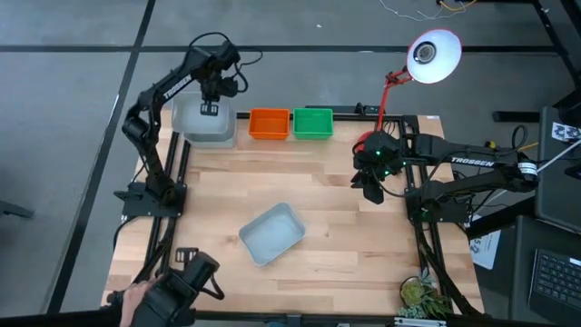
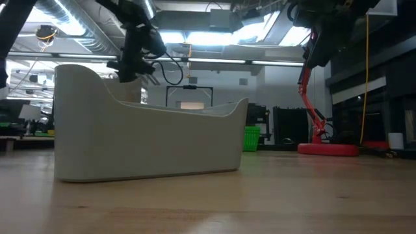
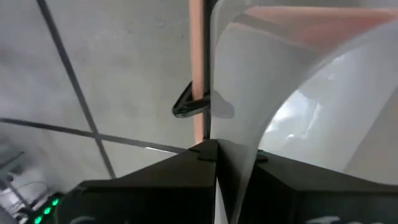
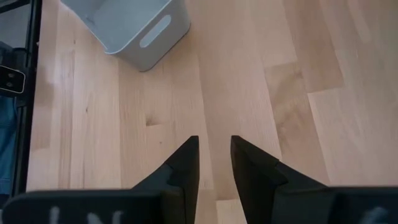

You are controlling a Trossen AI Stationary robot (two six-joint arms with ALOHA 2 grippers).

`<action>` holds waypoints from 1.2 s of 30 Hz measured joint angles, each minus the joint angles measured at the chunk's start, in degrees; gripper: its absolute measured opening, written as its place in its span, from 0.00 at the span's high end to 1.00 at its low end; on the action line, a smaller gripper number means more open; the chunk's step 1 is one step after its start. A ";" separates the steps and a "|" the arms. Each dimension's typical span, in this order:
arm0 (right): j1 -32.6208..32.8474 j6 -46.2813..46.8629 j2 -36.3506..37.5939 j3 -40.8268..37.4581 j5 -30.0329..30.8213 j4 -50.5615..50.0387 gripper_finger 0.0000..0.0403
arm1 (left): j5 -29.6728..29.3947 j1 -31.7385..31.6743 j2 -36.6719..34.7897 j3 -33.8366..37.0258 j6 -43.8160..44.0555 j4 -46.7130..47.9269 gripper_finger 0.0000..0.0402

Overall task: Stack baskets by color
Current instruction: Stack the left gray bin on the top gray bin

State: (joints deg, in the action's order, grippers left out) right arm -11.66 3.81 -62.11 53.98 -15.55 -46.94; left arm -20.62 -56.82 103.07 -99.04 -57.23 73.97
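Nearest the low camera, a pale grey-white basket (image 2: 149, 140) with smooth plastic walls is lying on the light wooden plank tabletop (image 1: 336, 191), dark grey floor surrounding it. "TROSSEN" is showing on both arms. At the far edge, the left claw (image 1: 210, 96) is clenching the rim of a second grey-white basket (image 1: 203, 125), beside an orange basket (image 1: 269, 123) and a green basket (image 1: 313, 123). The right claw (image 4: 214, 162) is hovering part-open, empty, above bare wood.

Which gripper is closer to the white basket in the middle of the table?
The right. The right gripper hovers open, beside the lone white basket, toward the right edge. The left gripper is at the far edge, shut on another white basket.
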 joint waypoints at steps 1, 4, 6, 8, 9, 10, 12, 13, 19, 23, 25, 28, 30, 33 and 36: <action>0.00 0.01 0.00 0.00 0.00 0.00 0.77 | 0.04 -0.26 0.26 0.00 0.02 -0.45 1.00; 0.00 0.02 0.00 0.00 0.00 -0.01 0.77 | 0.80 -1.33 1.41 0.11 0.08 -0.31 1.00; 0.00 0.18 0.00 0.00 0.00 -0.02 0.77 | 0.80 -1.52 2.46 0.09 0.08 0.04 1.00; 0.01 0.18 0.00 0.00 0.00 -0.04 0.77 | 0.85 -1.52 3.88 0.09 0.13 0.13 1.00; 0.00 0.17 0.00 0.00 -0.01 -0.03 0.77 | 0.90 -1.52 4.51 0.11 0.12 0.07 1.00; 0.00 0.17 0.00 0.00 0.00 -0.04 0.77 | 0.93 -1.52 4.94 0.11 0.11 0.03 1.00; 0.00 0.16 0.00 0.00 -0.02 -0.04 0.77 | 2.11 -1.52 5.45 0.11 0.06 0.09 1.00; 0.00 0.16 0.00 0.00 -0.02 -0.05 0.77 | 2.97 -1.52 5.79 0.11 0.06 0.05 1.00; 0.00 0.07 0.00 0.00 -0.02 -0.07 0.77 | 2.74 -1.52 8.36 0.09 -0.38 0.04 1.00; 0.00 0.14 0.00 0.00 -0.02 -0.09 0.77 | 2.77 -1.70 11.08 0.09 -1.12 -0.30 1.00; 0.00 0.15 0.00 0.00 -0.04 -0.11 0.77 | 2.71 -1.70 12.22 0.09 -1.36 -0.69 1.00; 0.00 0.15 0.00 0.00 -0.07 -0.48 0.77 | 0.97 -1.36 12.84 0.09 -0.13 -1.94 0.99; 0.00 0.14 0.00 0.00 -0.07 -0.75 0.77 | 0.54 -1.06 12.77 0.09 -0.53 -2.03 0.96; 0.00 0.10 0.00 0.00 -0.07 -0.79 0.77 | 0.34 -0.84 12.58 0.09 -0.40 -2.01 0.92; 0.00 -0.11 -0.02 0.00 -0.07 -0.79 0.77 | 0.29 -0.82 12.54 0.04 -0.33 -2.01 0.87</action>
State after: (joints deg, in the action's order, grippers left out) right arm -11.66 3.70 -62.13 53.98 -15.62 -47.72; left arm -20.34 -57.65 115.61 -99.00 -57.56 71.97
